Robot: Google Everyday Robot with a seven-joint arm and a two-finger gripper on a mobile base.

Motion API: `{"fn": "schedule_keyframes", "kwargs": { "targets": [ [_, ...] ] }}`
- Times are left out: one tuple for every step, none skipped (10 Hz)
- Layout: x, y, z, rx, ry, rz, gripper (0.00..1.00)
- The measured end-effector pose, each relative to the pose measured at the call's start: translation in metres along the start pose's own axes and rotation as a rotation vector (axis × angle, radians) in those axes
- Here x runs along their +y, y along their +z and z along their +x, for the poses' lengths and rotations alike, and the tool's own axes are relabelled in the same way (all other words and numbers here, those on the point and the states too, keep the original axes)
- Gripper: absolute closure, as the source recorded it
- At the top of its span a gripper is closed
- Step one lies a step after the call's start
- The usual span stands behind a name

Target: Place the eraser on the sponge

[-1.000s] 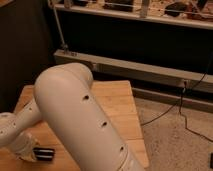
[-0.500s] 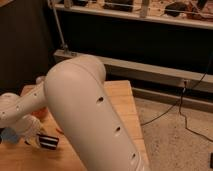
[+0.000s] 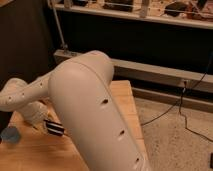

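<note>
My large white arm (image 3: 95,110) fills the middle of the camera view and hides much of the wooden table (image 3: 122,100). Its wrist reaches down to the left, where the gripper (image 3: 46,125) is shut on the eraser (image 3: 55,129), a black block with white stripes held well above the tabletop. A dull blue thing (image 3: 9,134) lies at the table's left edge, a little left of and below the eraser. I cannot tell whether it is the sponge.
The table's right edge drops to a speckled floor (image 3: 175,140) with black cables (image 3: 192,100). A dark shelf unit with a metal rail (image 3: 150,65) runs behind the table. A dark panel (image 3: 20,45) stands at the left.
The eraser has risen and shifted slightly right with the gripper over the last second. The arm's elbow has swung up and to the right.
</note>
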Motion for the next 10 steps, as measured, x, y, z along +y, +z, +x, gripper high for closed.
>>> {"fn": "schedule_keyframes", "kwargs": {
  "targets": [
    [-0.01,0.005,0.006,0.014,0.02,0.003,1.0],
    [-0.018,0.009,0.011,0.021,0.043,0.004,1.0],
    [-0.025,0.012,0.015,0.027,0.061,0.003,1.0],
    [-0.035,0.016,0.02,0.031,0.089,0.002,1.0],
    [-0.042,0.019,0.023,0.031,0.109,-0.001,1.0],
    [-0.051,0.022,0.026,0.024,0.139,-0.004,1.0],
    [-0.059,0.025,0.027,0.015,0.165,-0.007,1.0],
    [-0.071,0.028,0.026,0.0,0.193,0.0,1.0],
    [-0.08,0.031,0.027,-0.007,0.212,0.004,1.0],
    [-0.086,0.034,0.027,-0.01,0.225,0.007,1.0]
  ]
}}
